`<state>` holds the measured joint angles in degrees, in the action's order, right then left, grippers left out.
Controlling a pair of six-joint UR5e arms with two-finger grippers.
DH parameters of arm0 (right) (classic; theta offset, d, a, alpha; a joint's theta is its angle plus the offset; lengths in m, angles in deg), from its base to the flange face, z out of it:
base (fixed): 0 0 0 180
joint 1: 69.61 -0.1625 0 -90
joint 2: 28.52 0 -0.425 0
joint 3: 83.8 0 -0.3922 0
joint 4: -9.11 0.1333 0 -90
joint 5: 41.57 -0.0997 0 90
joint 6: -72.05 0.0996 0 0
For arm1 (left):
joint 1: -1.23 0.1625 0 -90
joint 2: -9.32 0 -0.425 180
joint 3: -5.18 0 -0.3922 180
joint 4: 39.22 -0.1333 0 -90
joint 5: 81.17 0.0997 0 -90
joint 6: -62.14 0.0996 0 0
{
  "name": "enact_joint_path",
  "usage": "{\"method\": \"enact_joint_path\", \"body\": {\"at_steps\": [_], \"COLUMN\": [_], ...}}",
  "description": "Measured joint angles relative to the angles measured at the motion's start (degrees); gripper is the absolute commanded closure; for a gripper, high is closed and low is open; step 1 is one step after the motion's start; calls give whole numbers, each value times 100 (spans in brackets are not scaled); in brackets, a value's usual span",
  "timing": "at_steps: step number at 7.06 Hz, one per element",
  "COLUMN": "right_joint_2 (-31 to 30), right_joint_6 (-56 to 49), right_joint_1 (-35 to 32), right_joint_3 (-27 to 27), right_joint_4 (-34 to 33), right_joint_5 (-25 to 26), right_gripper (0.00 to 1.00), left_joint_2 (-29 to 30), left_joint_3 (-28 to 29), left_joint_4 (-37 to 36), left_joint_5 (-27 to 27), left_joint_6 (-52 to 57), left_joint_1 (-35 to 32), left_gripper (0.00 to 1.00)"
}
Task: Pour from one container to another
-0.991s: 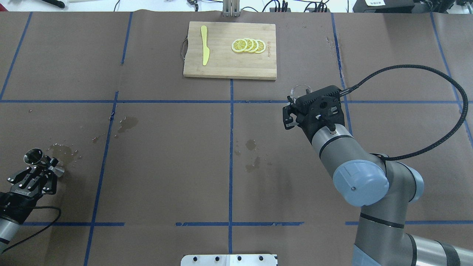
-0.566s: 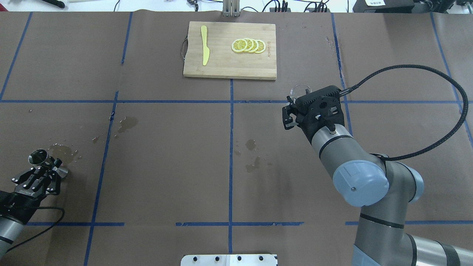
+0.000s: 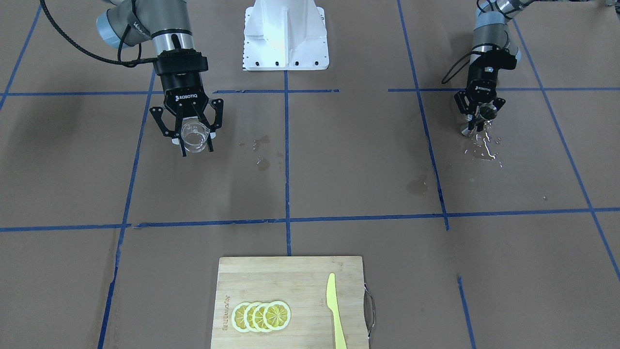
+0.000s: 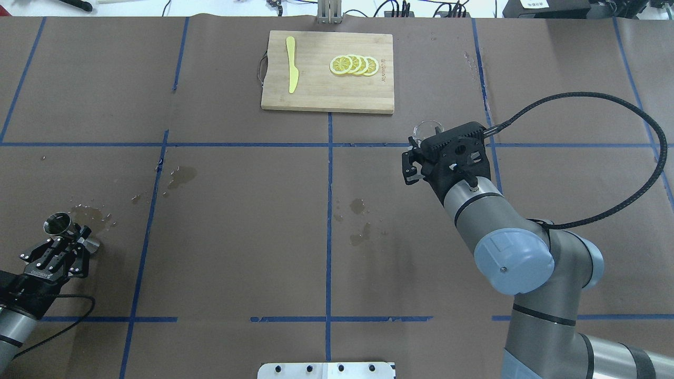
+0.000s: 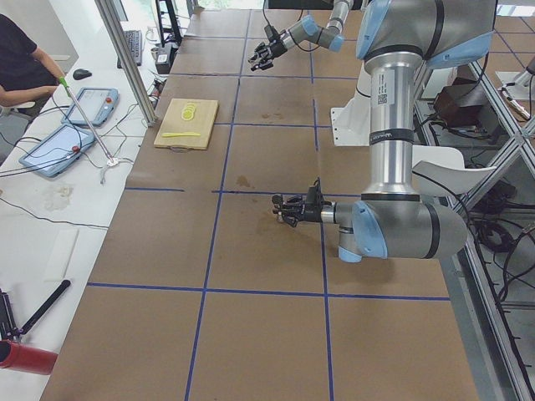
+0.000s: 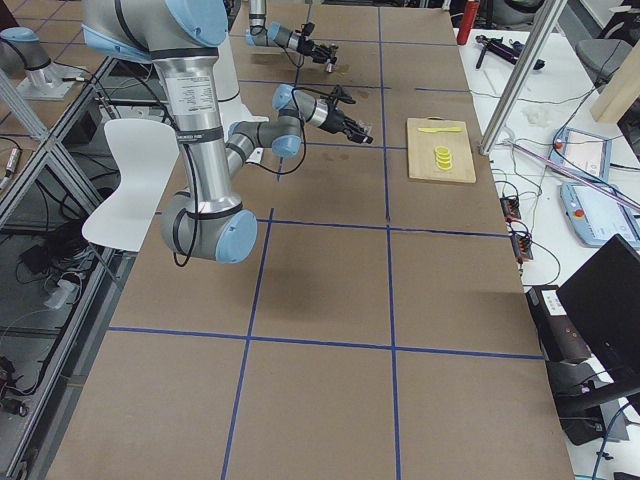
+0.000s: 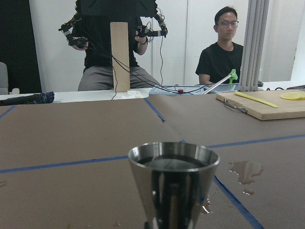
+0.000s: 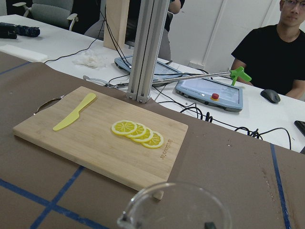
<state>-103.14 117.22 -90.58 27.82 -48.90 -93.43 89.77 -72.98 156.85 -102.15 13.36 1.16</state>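
Looks nearly finished, with right gripper [image 3: 195, 144] clamped on a seemingly empty glass beaker [image 3: 193, 135], left gripper [image 3: 478, 118] pinching the liquid-filled jigger [image 7: 172, 186], spill [image 3: 484, 150] just past its fingertips; leaves only setting the 2 down.

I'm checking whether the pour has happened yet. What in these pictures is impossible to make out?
- Liquid level in the glass beaker: overhead view, the right wrist covers most of it; right wrist view, the bottom edge cuts it off.
- Lower cone of the metal jigger: left wrist view, cut off by the bottom edge; whether it touches the table is unclear.
- Where the left pincer clamps the jigger: front view, too small.
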Motion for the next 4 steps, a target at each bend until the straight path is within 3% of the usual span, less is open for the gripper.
{"method": "enact_joint_path", "body": {"at_steps": [2, 4], "right_joint_2": [0, 0], "right_joint_6": [0, 0], "right_joint_1": [3, 5], "right_joint_3": [0, 9], "right_joint_4": [0, 0], "right_joint_5": [0, 4], "right_gripper": [100, 100], "left_joint_2": [5, 6], "left_joint_3": [3, 3], "left_joint_4": [-6, -13], "left_joint_5": [-3, -3], "left_joint_6": [0, 0], "left_joint_1": [6, 7], "left_gripper": [96, 74]}}
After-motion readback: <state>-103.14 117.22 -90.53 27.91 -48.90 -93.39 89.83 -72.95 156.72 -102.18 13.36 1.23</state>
